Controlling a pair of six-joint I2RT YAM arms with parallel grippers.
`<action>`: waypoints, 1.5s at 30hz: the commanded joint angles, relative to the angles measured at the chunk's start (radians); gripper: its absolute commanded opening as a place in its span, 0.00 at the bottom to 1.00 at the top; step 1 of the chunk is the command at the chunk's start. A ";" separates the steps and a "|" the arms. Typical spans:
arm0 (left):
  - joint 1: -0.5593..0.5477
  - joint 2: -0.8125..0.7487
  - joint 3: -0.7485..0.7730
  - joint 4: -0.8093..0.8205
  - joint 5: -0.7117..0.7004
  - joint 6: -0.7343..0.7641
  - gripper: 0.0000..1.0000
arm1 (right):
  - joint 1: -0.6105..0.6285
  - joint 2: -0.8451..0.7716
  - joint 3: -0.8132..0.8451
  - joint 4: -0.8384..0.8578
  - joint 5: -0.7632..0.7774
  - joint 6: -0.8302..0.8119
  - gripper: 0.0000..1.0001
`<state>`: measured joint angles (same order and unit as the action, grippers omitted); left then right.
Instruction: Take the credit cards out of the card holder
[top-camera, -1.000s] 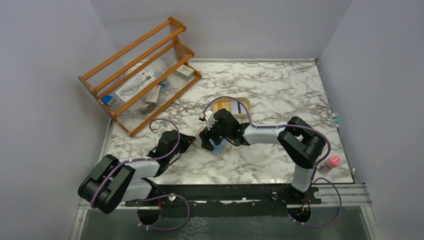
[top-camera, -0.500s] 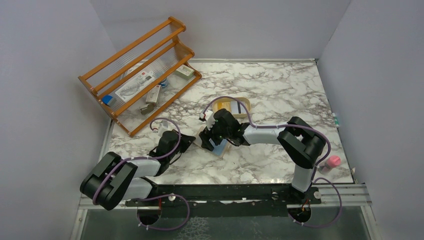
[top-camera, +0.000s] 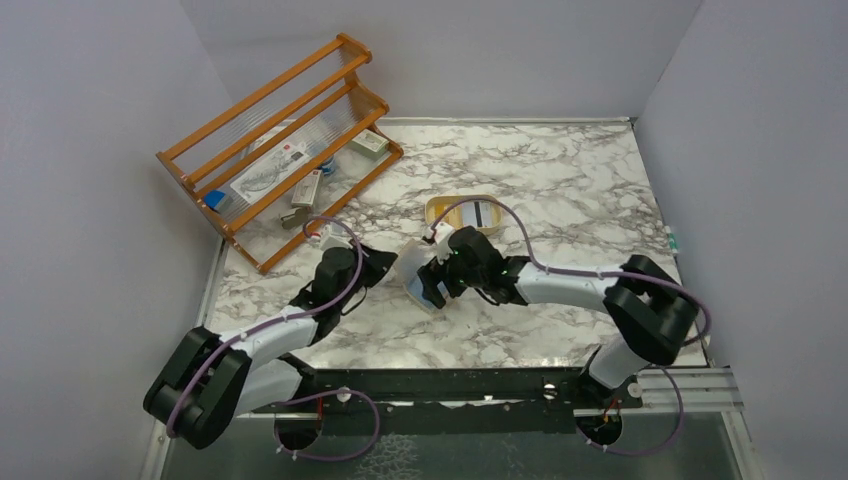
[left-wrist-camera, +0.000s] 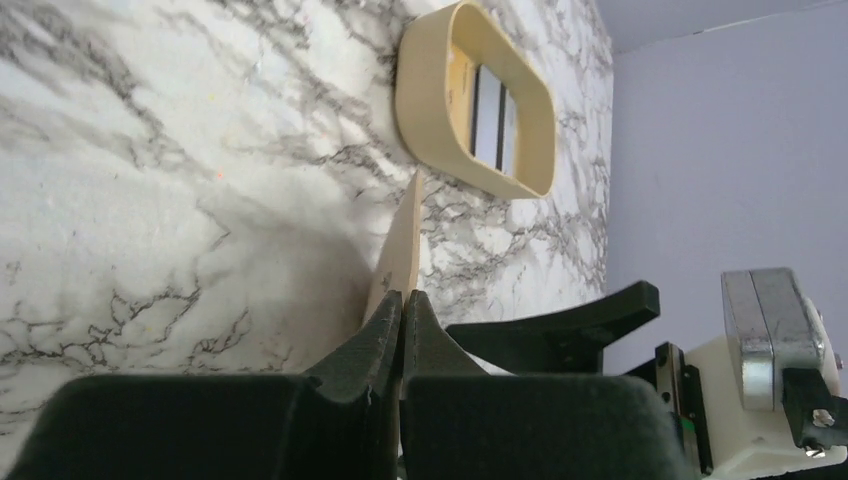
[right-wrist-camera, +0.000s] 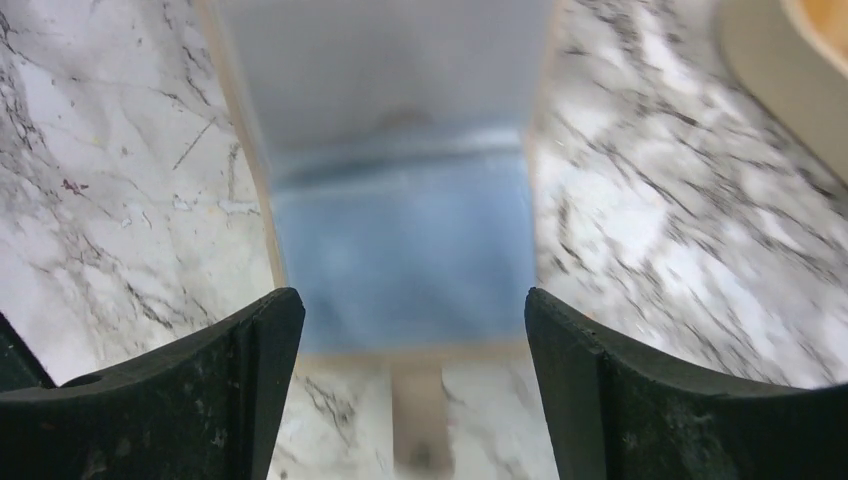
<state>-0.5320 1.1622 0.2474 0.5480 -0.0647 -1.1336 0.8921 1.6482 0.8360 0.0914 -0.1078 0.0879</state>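
The tan card holder (top-camera: 420, 285) is held open above the marble, its light blue inside up. My left gripper (top-camera: 380, 266) is shut on its raised tan flap (left-wrist-camera: 406, 245). My right gripper (top-camera: 438, 283) is open and empty, its jaws on either side of the blue inside (right-wrist-camera: 400, 250), with the snap tab (right-wrist-camera: 420, 425) below. In the cream oval tray (top-camera: 436, 205) lie credit cards: one with a dark stripe (top-camera: 481, 214) and a yellow-orange one (left-wrist-camera: 462, 85). No card shows in the holder.
A wooden rack (top-camera: 275, 150) with small items stands at the back left. The tray's wall (left-wrist-camera: 425, 100) stands just beyond the holder; its corner shows in the right wrist view (right-wrist-camera: 780, 60). A small green item (top-camera: 672, 239) lies at the right edge.
My left gripper has moved up and lifted the holder's flap. My right arm has drawn back to the right.
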 joint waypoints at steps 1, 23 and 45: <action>0.001 -0.110 0.087 -0.129 -0.107 0.136 0.00 | -0.011 -0.183 -0.054 -0.010 0.178 0.063 0.88; -0.359 -0.114 0.369 -0.505 -0.751 0.522 0.00 | -0.031 -0.285 -0.039 0.030 0.175 0.131 0.91; -0.677 0.104 0.562 -0.496 -1.194 0.741 0.00 | -0.136 -0.378 -0.091 -0.090 0.502 0.278 0.91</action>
<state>-1.2083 1.2770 0.7776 0.0246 -1.1687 -0.4534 0.7677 1.3010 0.7654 0.0330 0.3176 0.3321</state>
